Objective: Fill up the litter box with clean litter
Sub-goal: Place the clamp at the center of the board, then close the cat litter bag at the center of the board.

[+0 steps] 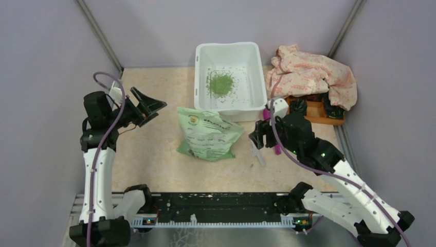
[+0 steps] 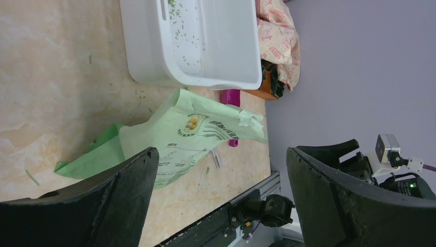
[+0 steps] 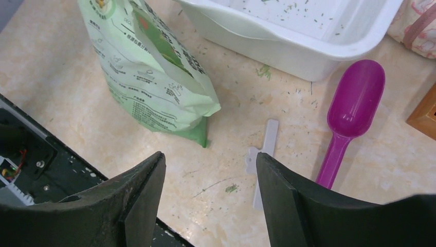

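The white litter box (image 1: 258, 85) stands at the back centre, with a pile of green clean litter (image 1: 221, 83) and scattered bits inside. It also shows in the left wrist view (image 2: 146, 62) and the right wrist view (image 3: 288, 49). A green-and-white printed bag (image 1: 208, 133) lies in front of it. A magenta scoop (image 3: 349, 116) lies on the table right of the bag, beside the box. My left gripper (image 1: 146, 107) is open and empty, raised at the left. My right gripper (image 3: 211, 177) is open and empty, above the table near the scoop.
A white plastic strip (image 3: 262, 157) lies beside the scoop. A pink patterned cloth (image 1: 313, 72) covers part of a small wooden tray (image 1: 316, 113) at the back right. Litter crumbs are scattered on the table. Grey walls close in both sides.
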{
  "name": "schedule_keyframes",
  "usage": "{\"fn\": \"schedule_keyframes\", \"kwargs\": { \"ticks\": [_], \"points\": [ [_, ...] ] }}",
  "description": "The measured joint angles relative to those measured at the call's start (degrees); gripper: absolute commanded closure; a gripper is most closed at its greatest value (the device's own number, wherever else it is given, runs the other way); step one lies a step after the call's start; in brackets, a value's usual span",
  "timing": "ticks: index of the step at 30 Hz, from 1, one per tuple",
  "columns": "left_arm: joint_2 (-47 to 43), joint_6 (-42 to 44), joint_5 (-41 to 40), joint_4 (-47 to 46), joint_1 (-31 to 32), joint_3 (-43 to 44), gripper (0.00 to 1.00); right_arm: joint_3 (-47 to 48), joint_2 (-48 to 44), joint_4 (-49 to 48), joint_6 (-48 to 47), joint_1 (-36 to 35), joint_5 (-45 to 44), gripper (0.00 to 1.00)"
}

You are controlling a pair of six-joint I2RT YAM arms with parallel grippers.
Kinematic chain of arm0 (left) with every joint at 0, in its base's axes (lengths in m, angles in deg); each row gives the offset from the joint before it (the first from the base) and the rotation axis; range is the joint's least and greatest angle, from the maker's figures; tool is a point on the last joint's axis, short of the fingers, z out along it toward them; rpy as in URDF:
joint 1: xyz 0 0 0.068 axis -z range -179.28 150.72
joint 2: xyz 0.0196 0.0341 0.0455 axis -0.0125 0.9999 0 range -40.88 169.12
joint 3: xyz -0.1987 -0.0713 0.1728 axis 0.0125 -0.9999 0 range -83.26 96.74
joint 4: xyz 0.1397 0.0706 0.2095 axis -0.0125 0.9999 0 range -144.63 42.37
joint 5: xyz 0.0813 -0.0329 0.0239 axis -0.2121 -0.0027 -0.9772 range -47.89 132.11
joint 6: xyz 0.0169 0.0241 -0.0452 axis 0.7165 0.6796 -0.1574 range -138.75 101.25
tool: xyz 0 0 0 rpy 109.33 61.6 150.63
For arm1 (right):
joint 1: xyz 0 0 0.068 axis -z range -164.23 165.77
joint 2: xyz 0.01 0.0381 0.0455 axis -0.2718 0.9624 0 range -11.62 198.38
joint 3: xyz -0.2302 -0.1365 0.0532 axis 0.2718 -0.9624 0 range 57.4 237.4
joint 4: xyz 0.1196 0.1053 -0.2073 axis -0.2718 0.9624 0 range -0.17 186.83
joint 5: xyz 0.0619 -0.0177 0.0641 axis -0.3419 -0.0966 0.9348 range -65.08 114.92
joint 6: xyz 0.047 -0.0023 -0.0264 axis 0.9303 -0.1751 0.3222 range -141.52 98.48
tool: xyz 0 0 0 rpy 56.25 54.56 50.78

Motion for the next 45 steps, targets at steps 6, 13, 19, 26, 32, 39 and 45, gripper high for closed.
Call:
{"fn": "schedule_keyframes", "kwargs": {
  "ticks": [6, 13, 19, 26, 32, 39, 45],
  "points": [
    [-1.6, -2.7, -0.3, -4.9, 0.0, -4.6, 0.01, -1.9, -6.8, 2.1, 2.0, 0.0, -0.6, 0.33],
    [3.7, -3.6, -1.0, -7.4, 0.6, -7.0, 0.01, 0.5, 0.6, 5.5, 7.6, 0.0, -0.3, 0.33],
    [4.7, -3.0, -1.9, -7.6, 1.6, -7.0, 0.01, 5.1, 6.8, 4.4, 11.0, 0.0, 1.1, 0.33],
    [6.4, -0.7, -4.9, -7.8, 4.9, -5.6, 0.01, 3.3, 4.5, 0.4, 13.0, 0.0, 5.3, 0.33],
    [9.7, 0.7, -7.4, -7.1, 10.9, -1.0, 0.01, 1.0, 1.0, 1.3, 12.4, 0.0, 9.7, 0.33],
    [8.5, 0.5, -9.9, -7.2, 19.4, -3.2, 0.01, -2.9, -2.5, 1.0, 11.8, -0.4, 12.0, 0.34],
    [4.9, 3.4, -12.4, -3.3, 20.4, -1.6, 0.01, -6.1, -6.6, 0.4, 9.6, -0.4, 11.5, 0.34]
  ]
}}
